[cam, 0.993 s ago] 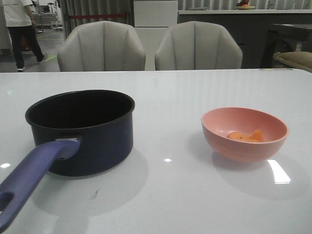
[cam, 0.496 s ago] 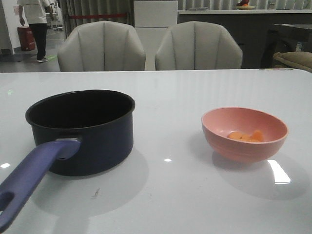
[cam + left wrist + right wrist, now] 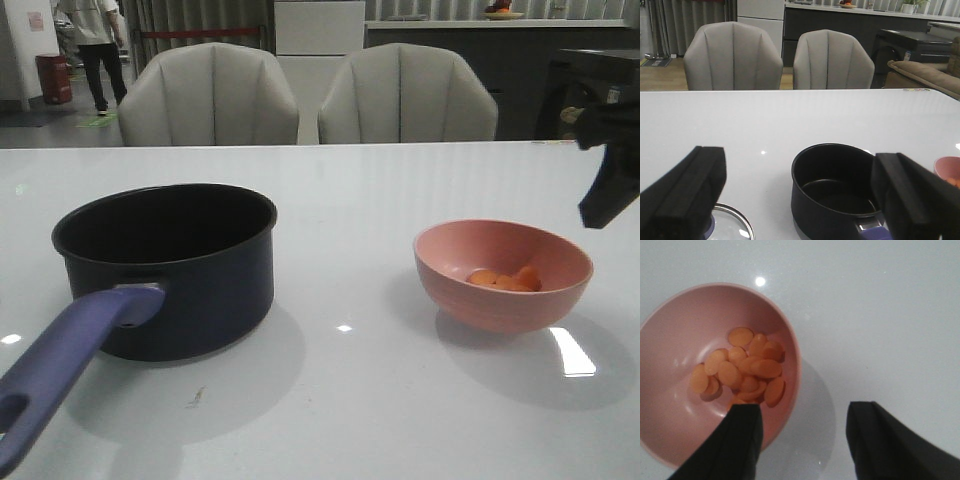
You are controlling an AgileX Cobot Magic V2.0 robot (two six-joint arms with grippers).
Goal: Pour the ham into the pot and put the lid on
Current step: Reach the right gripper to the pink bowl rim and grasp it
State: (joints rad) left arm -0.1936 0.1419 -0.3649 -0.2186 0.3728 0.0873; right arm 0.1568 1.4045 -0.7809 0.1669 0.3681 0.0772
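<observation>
Ham (image 3: 747, 371) lies in the pink bowl (image 3: 470, 252) on the table (image 3: 400, 400), right of the empty pot (image 3: 170, 265), while both grippers, right (image 3: 802, 440) above the bowl's rim and left (image 3: 805, 200) near the lid (image 3: 730, 225), stay spread, holding nothing.

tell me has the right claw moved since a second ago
Yes. The right claw was out of the front view earlier; now it shows at the right edge, above and just right of the pink bowl, which has stayed put.
</observation>
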